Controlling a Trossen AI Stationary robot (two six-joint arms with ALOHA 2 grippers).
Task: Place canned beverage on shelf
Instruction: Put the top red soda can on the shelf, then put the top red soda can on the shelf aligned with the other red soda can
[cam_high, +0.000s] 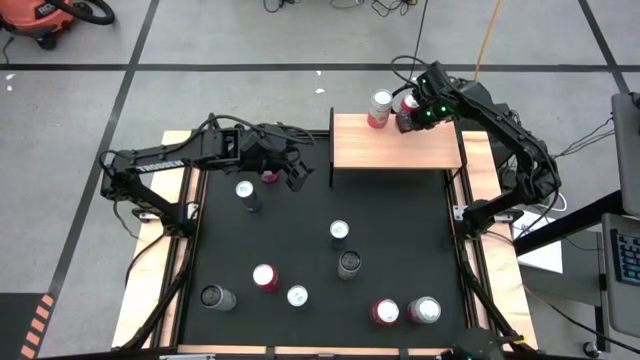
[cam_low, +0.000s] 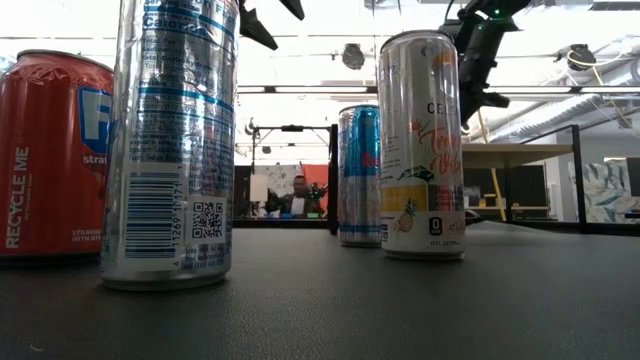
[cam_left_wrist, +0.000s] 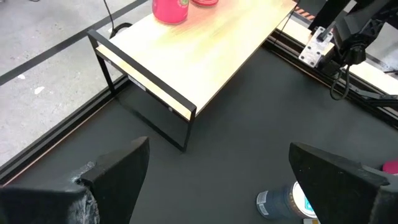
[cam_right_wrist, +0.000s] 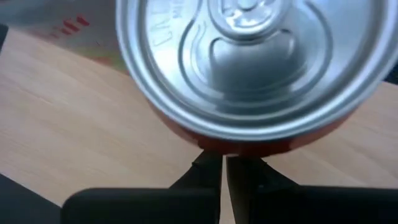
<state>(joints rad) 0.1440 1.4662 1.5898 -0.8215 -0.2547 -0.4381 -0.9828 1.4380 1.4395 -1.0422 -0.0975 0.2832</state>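
Note:
The shelf (cam_high: 395, 142), a light-wood board on a black frame, stands at the mat's far edge; it also shows in the left wrist view (cam_left_wrist: 199, 50). A pink-and-silver can (cam_high: 380, 108) stands upright at its far edge. A red can (cam_high: 408, 102) stands on its base beside it, and its silver top fills the right wrist view (cam_right_wrist: 249, 56). My right gripper (cam_right_wrist: 224, 167) is shut, its fingertips at this can's side over the board. My left gripper (cam_left_wrist: 217, 180) is open and empty above the mat, left of the shelf, near a red can (cam_high: 270, 177). My right gripper has its shut fingertips (cam_right_wrist: 208, 165) right at the red can's side wall (cam_right_wrist: 242, 146), just under the rim, coming slanting from above. I cannot tell whether they touch it. The can stands upright on the shelf board.
Several cans stand on the black mat (cam_high: 400, 220): two by my left gripper (cam_high: 247, 193), two mid-mat (cam_high: 339, 232) (cam_high: 349, 263), and more along the near edge (cam_high: 265, 277) (cam_high: 424, 310). Wooden strips (cam_high: 478, 170) border the mat. A person sits far behind in the low view (cam_low: 297, 197).

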